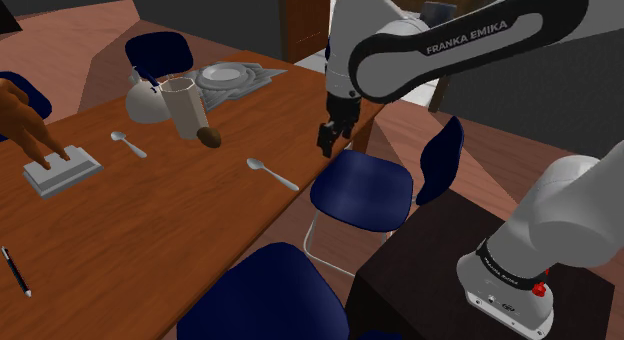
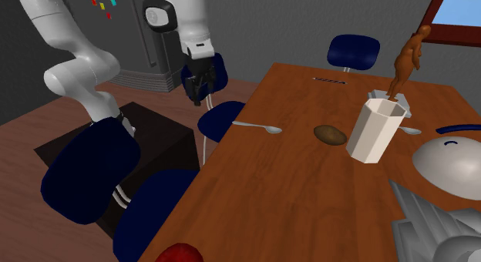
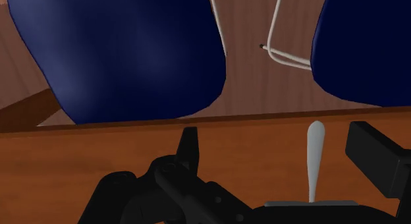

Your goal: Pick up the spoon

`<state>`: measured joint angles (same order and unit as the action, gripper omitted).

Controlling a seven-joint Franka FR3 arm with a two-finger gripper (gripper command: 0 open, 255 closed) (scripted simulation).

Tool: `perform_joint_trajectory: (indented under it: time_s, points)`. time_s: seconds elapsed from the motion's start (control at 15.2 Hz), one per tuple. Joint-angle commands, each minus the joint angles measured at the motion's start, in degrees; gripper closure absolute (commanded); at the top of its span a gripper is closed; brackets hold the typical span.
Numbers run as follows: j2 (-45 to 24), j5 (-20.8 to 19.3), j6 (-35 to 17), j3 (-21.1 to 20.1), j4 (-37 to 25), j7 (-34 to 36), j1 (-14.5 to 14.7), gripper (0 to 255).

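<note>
Brown wood table [image 1: 200, 223], blue chairs along its edge, dim room behind. Grey spoon [image 1: 272, 173] lies flat on the table near the edge on the robot's side, nothing touching it. A second spoon [image 1: 128, 143] lies well apart from it, toward the shoulder view's left, near a grey tray [image 1: 62, 171]. White faceted cup [image 1: 185, 108] stands between the two spoons and further back, with a brown lump [image 1: 211, 137] just beside its base. White arm reaches from the stand. Its black end effector [image 1: 333, 140] hangs over the table's edge, next to a blue chair seat [image 1: 362, 188], raised off the surface and apart from the spoon.

Second exterior view: end effector [image 2: 199, 87] sits above the chair, spoon [image 2: 258, 128] on the table nearby.

Wrist view: end effector [image 3: 283, 147] fingers [image 3: 189, 147] are spread apart, holding nothing. Spoon [image 3: 316, 160] shows on the table below, between them, touched by neither.
</note>
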<state>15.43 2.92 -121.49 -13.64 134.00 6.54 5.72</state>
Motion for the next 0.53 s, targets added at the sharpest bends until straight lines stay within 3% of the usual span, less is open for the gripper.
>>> perform_joint_trajectory:
  time_s: [0.0,0.46]
  points:
    - [-4.31,-2.18,-2.7,-1.65,-2.25,2.59,-0.02,0]
    - [-19.7,-13.51,-7.94,-5.33,-12.79,13.47,1.41,0]
